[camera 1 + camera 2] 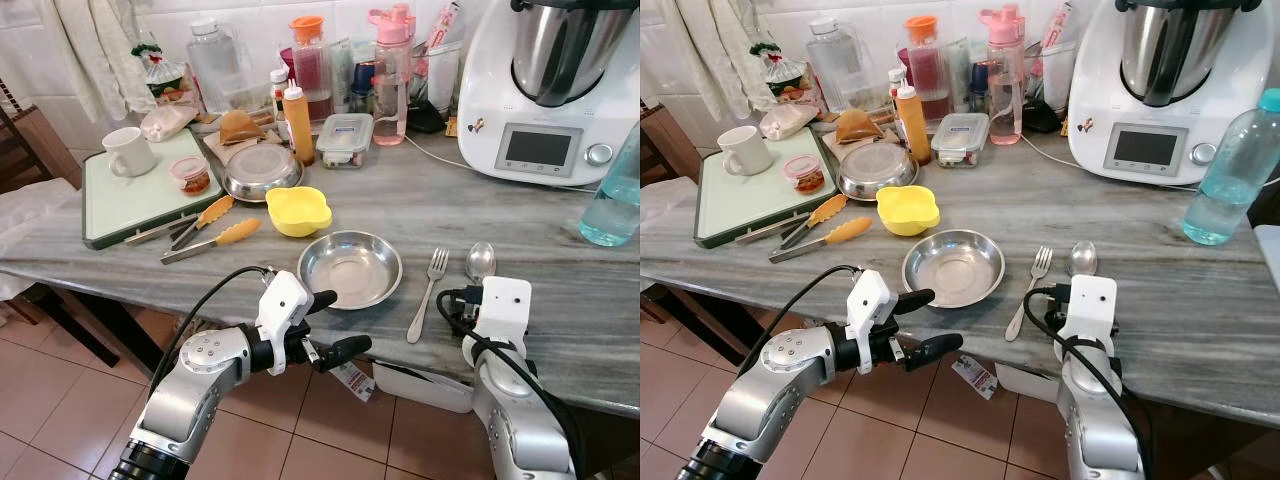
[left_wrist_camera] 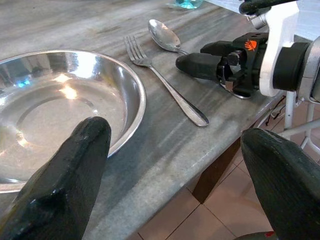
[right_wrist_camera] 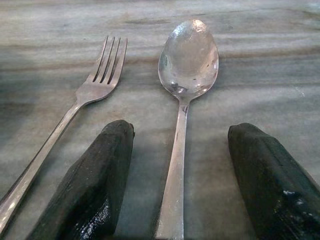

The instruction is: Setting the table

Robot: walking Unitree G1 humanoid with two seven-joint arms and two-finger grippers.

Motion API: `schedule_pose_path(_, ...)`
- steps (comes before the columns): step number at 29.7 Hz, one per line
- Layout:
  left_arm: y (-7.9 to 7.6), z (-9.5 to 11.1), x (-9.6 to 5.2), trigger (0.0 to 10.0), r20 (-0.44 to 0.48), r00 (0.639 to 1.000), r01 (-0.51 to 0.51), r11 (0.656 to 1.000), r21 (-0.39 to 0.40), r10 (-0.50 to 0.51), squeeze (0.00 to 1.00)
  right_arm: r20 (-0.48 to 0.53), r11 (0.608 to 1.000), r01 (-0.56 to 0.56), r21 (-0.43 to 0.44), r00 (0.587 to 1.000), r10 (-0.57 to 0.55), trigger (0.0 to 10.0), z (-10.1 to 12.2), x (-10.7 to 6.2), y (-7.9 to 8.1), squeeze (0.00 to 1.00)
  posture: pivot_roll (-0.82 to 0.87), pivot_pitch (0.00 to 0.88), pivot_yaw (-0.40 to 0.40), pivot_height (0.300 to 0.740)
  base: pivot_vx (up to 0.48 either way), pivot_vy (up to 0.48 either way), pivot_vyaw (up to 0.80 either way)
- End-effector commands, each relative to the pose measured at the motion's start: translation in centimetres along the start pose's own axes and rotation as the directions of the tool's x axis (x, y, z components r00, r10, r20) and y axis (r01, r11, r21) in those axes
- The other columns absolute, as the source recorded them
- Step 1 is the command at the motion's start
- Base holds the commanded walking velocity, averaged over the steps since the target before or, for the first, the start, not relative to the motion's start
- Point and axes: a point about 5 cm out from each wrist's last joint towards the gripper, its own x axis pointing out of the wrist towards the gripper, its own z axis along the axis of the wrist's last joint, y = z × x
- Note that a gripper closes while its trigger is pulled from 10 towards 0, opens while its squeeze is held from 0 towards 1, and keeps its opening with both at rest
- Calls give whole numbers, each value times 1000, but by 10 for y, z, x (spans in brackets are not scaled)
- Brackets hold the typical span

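- The spoon (image 3: 187, 55) lies on the grey marble counter (image 1: 520, 250) near its front edge, bowl pointing away from the robot, just right of the fork (image 1: 428, 290), the two roughly parallel and apart.
- The right gripper (image 3: 177, 190) sits low over the spoon's handle with its fingers (image 3: 90, 185) spread, one on each side and neither touching the metal.
- The steel plate (image 1: 350, 268) stands left of the fork, holding nothing but glare.
- The left gripper (image 1: 335, 325) hangs at the counter's edge just before the plate, fingers wide apart and holding nothing.
- My worry: the handle is thin and flat on slick stone, so closing fingers could pinch stone, skid the spoon sideways into the fork, or nudge it off the near edge.
- Further back, a yellow bowl (image 1: 298, 210) looks empty, a second steel dish (image 1: 262, 172) too.
- A white mug (image 1: 128, 152) and a small jar (image 1: 190, 175) with something orange-red in it sit on the green tray (image 1: 120, 205).
- A clear lidded box (image 1: 345, 138) holds contents I can't make out; the plastic bottle (image 1: 612, 195) at far right holds some water.
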Motion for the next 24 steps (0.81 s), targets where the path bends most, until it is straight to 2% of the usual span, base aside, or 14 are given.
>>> schedule_pose_path(1, 1, 0, -1, 10000, -14, 1000, -9, 1000, 20, 9, 0, -66, 1000, -2, -7, 998, 2, 10000, -13, -3, 2, 0, -163, 0, 113, 740, 0, 0, 0)
schedule_pose_path(11, 2, 0, -2, 10000, -9, 1000, -20, 1000, 22, 20, 0, -1, 1000, 13, -22, 1000, -13, 10000, -5, -4, -1, 0, -160, 0, 110, 740, 0, 0, 0)
schedule_pose_path(19, 2, -1, -5, 10000, -9, 999, -37, 999, 18, 37, 0, 99, 999, -1, -52, 995, 6, 10000, 11, -4, 4, 0, -154, 0, 109, 740, 0, 0, 0)
schedule_pose_path(21, 4, 0, -6, 10000, 0, 999, -51, 999, 11, 51, 0, 151, 998, -5, -67, 988, 15, 10000, 20, -5, 4, 0, -153, 0, 111, 740, 0, 0, 0)
schedule_pose_path(24, 4, 0, -6, 10000, 3, 999, -54, 999, 10, 54, 0, 166, 998, -4, -63, 986, 15, 10000, 22, -4, 5, 0, -152, 0, 111, 740, 0, 0, 0)
